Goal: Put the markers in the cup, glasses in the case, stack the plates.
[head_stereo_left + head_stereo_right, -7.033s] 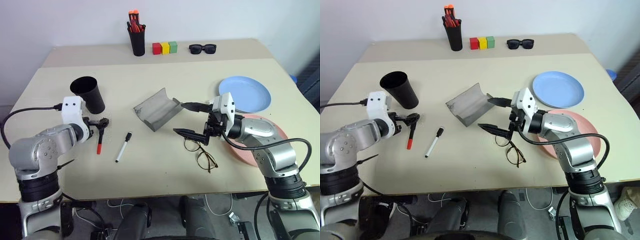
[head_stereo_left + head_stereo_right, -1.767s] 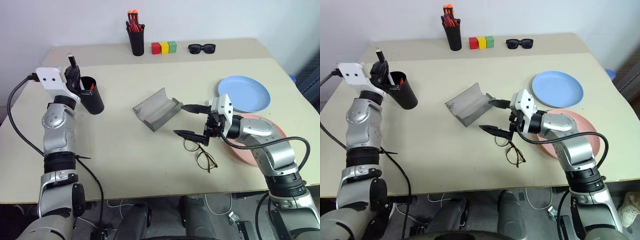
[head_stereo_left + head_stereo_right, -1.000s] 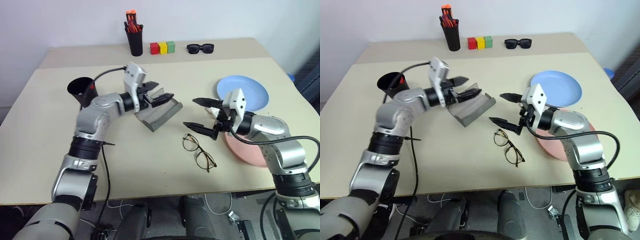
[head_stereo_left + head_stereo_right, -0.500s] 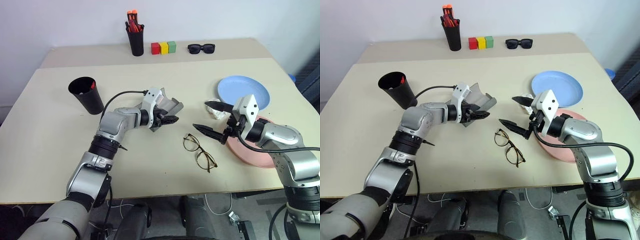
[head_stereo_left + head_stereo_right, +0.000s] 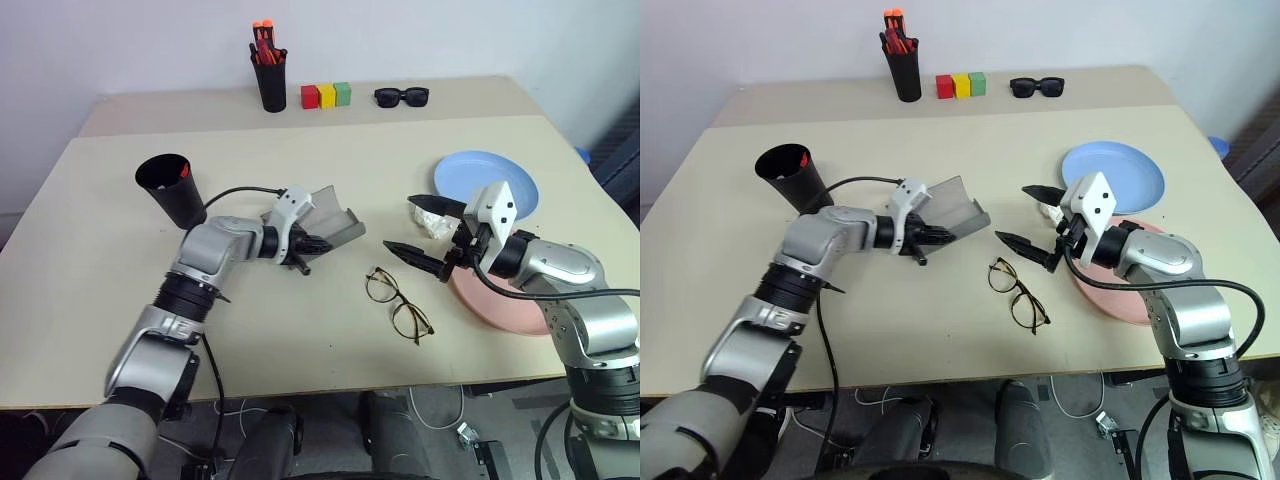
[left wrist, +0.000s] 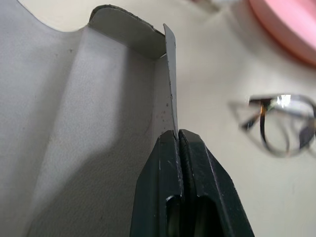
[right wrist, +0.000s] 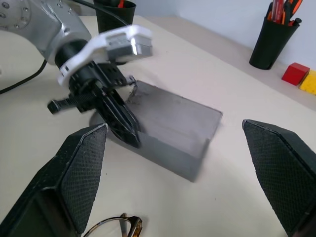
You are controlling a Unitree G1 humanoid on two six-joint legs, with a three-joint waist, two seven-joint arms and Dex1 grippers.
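Note:
The grey case lies open in the middle of the table. My left gripper is shut on its near side wall; in the left wrist view the fingers pinch that thin edge. The wire-framed glasses lie on the table just in front of the case, to its right. My right gripper hangs open above and beyond the glasses, beside the case. A red marker stands in the black cup at the left. The blue plate and the pink plate lie side by side at the right.
A black pen holder with orange-red pens, coloured blocks and black sunglasses stand along the back of the table. My right forearm hovers over the pink plate. A cable trails from my left wrist.
My left gripper has moved across to the case and shut on its side wall, and the case has shifted a little. My right gripper has stayed open in about the same place.

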